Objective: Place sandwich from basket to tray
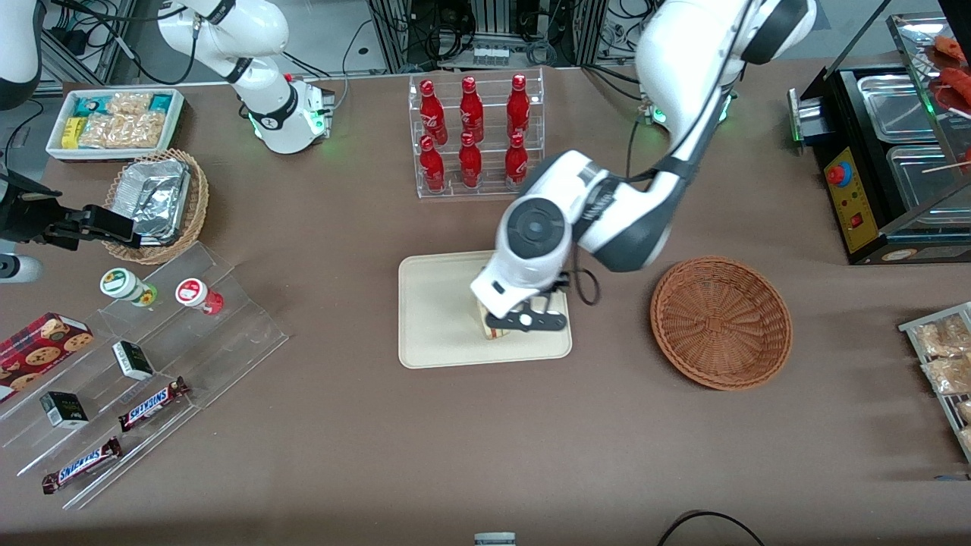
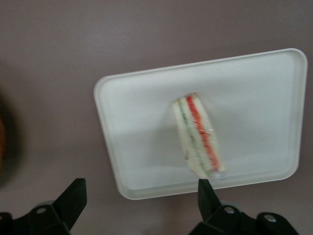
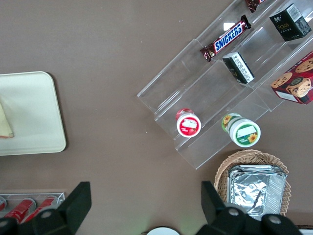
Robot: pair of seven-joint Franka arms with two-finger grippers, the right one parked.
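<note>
The sandwich [image 2: 198, 137] lies on the cream tray [image 2: 142, 112], near its middle, with its red and green layers showing. In the front view only a pale bit of the sandwich [image 1: 483, 324] shows under the arm, on the tray [image 1: 436, 303]. A corner of it also shows in the right wrist view [image 3: 5, 122]. My left gripper [image 2: 141, 186] is open and empty, held above the tray's rim with the sandwich close to one finger. In the front view the gripper [image 1: 523, 320] hangs over the tray's end toward the basket. The reddish-brown basket [image 1: 721, 322] stands beside the tray and holds nothing.
A clear rack of red bottles [image 1: 474, 136] stands farther from the front camera than the tray. Toward the parked arm's end are a tan basket with a foil container [image 1: 155, 201], a white snack bin [image 1: 114, 121] and clear stepped shelves [image 1: 136, 356]. A black warmer case [image 1: 887, 152] is at the working arm's end.
</note>
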